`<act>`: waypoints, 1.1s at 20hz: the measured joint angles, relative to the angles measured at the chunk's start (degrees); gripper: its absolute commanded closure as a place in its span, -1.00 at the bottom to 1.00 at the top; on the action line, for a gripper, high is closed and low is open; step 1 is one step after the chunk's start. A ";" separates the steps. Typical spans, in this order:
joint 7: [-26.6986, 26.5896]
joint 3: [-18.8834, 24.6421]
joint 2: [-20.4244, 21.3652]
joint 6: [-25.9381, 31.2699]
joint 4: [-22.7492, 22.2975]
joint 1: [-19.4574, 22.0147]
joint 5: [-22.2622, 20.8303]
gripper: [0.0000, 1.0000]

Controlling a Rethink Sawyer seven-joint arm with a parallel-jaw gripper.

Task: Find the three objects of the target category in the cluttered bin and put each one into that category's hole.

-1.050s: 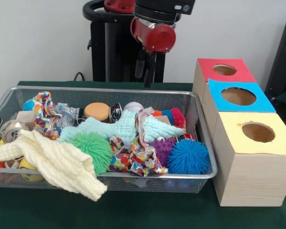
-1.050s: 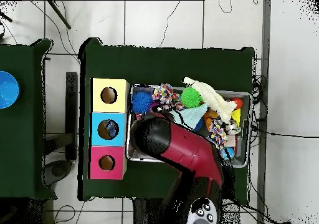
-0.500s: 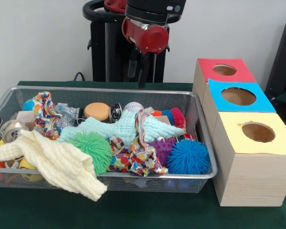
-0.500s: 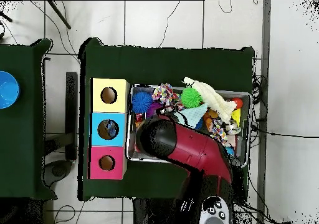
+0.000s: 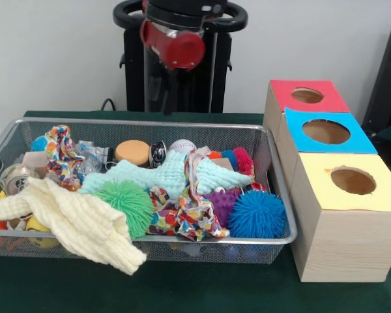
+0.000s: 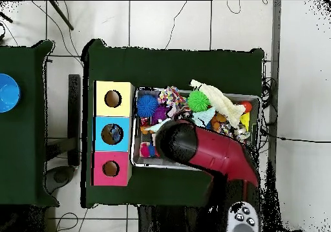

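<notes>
A wire bin holds a jumble of toys and cloths. At its front lie a blue spiky ball, a green spiky ball and a purple spiky ball. A pink, blue and orange striped toy sits at the back right. Three wooden boxes stand right of the bin, with a red-topped hole, a blue-topped hole and a yellow-topped hole. My gripper hangs above the bin's back rim, dark against the pedestal and touching nothing. In the overhead view the arm hides it.
A cream knit cloth drapes over the bin's front left rim. A pale blue cloth, patterned cloths, a tan disc, a baseball and a metal can fill the bin. A blue bowl sits on another table.
The arm has swung leftward in the front view along the bin's back edge. Nothing in the bin has moved.
</notes>
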State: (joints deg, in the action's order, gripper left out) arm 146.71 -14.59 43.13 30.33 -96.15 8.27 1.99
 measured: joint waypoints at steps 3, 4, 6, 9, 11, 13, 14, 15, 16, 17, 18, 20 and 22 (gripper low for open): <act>-0.53 1.49 -0.01 2.14 1.21 3.78 -1.48 -1.00; -0.81 2.18 -0.02 2.97 1.74 5.47 -2.09 -1.00; -1.48 3.52 -0.07 4.31 2.89 8.79 -3.40 -1.00; -2.83 5.19 -0.10 5.32 4.67 13.55 -5.61 -1.00; -3.78 6.25 -0.10 5.37 5.59 15.80 -6.65 -1.00; -5.10 7.84 -0.11 5.37 6.62 18.65 -7.98 -1.00; -5.47 8.26 -0.13 5.37 6.82 19.37 -8.26 -1.00; -5.71 8.55 -0.14 5.37 6.93 19.84 -8.50 -1.00; -6.13 9.21 -0.15 5.37 7.11 20.78 -9.06 -1.00; -6.22 9.47 -0.15 5.37 7.15 21.09 -9.31 -1.00; -6.23 9.71 -0.16 5.38 7.15 21.28 -9.66 -1.00; -6.26 10.18 -0.17 5.38 7.16 21.65 -10.38 -1.00; -6.26 10.68 -0.16 5.38 7.17 21.62 -11.22 -1.00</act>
State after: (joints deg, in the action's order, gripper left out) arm 140.45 -3.92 42.97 35.71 -88.99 29.88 -9.23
